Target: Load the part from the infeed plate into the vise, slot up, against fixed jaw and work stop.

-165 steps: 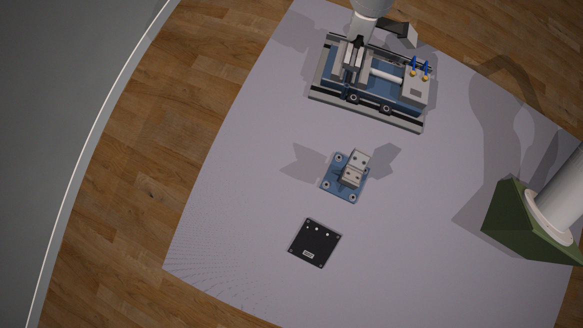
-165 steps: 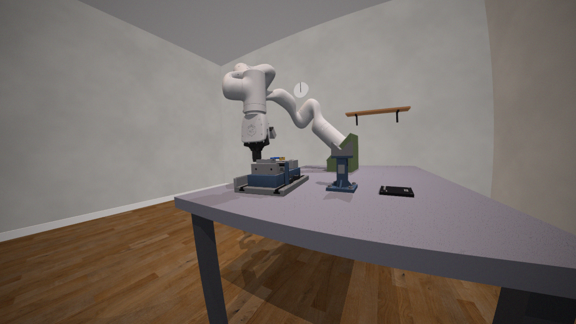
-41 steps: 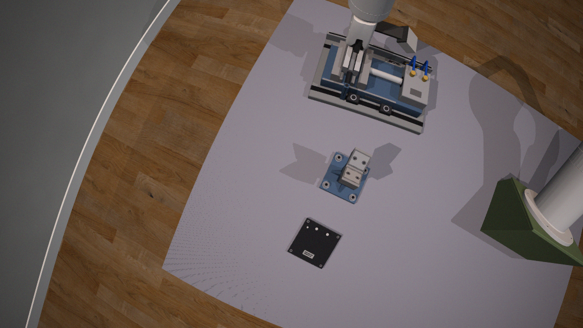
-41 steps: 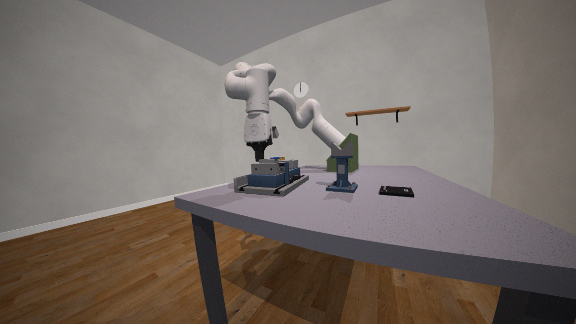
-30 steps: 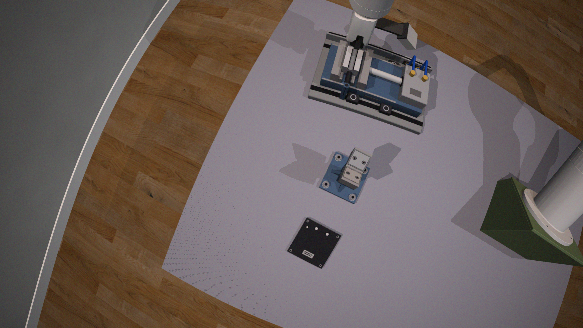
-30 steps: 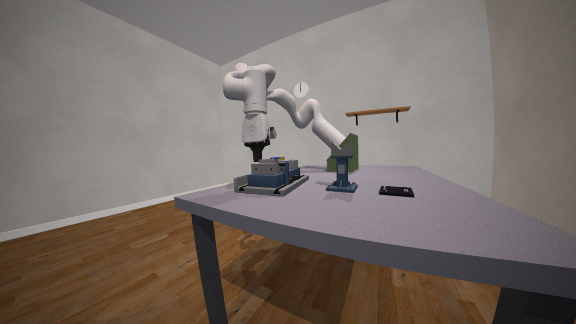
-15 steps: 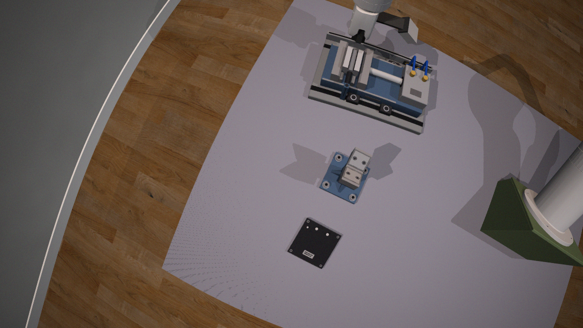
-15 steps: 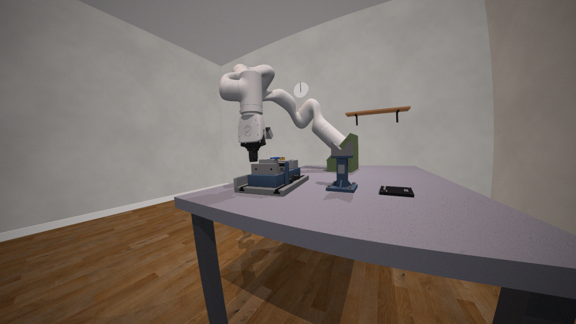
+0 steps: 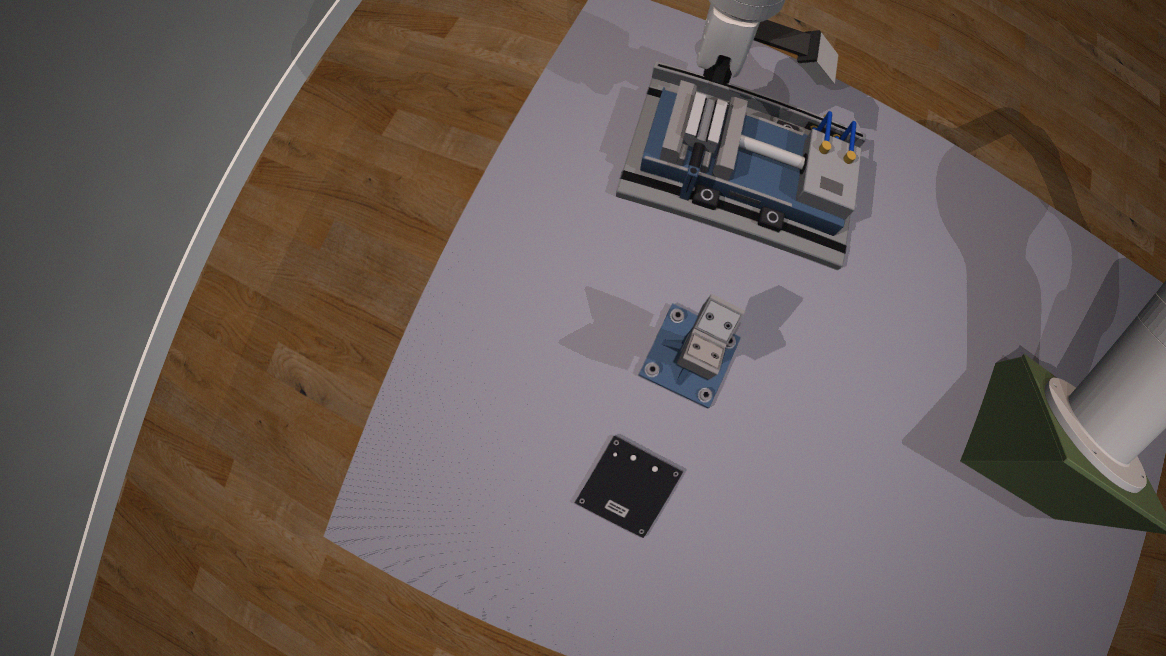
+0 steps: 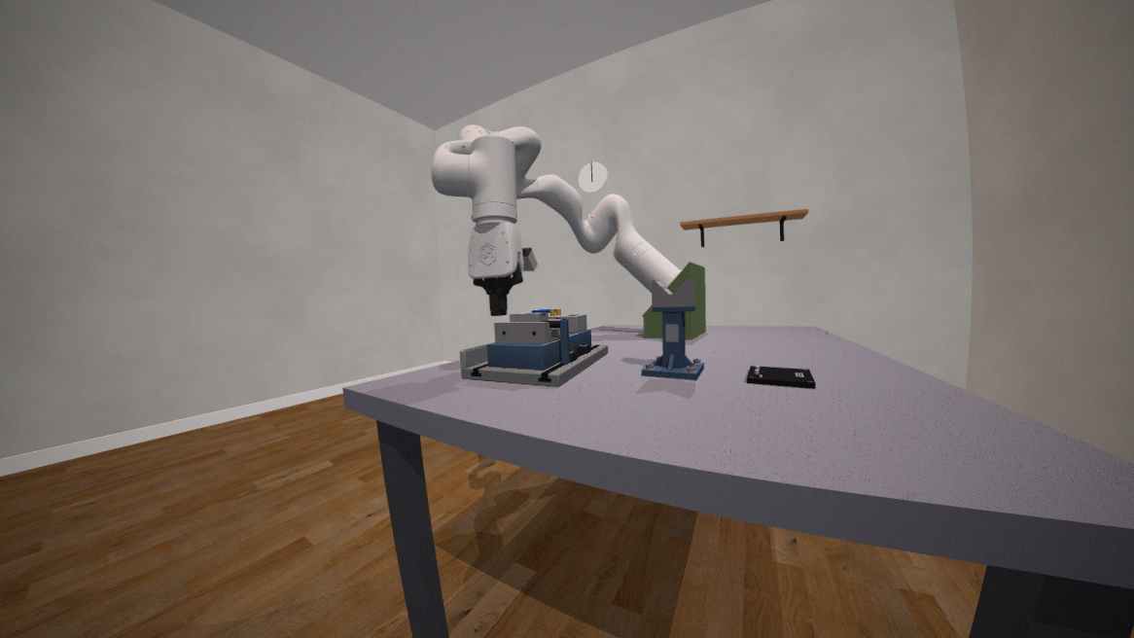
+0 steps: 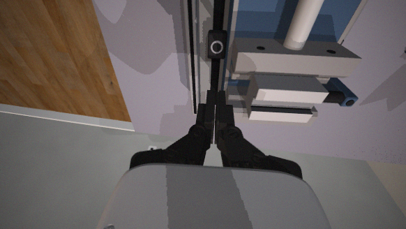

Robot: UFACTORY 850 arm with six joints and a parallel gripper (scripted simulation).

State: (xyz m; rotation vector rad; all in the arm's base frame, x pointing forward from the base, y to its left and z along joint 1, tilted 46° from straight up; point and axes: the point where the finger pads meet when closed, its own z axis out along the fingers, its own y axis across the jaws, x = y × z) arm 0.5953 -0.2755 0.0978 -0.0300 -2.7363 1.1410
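Nearest the table's [image 10: 793, 443] front edge, the black infeed plate [image 9: 629, 486] lies bare; behind it stands the V-block [image 9: 707, 338]. Farthest back, the part [image 9: 706, 119] sits in the open vise [image 9: 737, 167] — seemingly flat, slot up — while the gripper [image 11: 213, 105], fingers pressed together on nothing, hangs above the vise's far end.

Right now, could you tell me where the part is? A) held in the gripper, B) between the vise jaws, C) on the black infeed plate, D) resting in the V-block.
B: the pale part lies between the jaws of the vise, while the infeed plate is bare and the gripper is shut on nothing.
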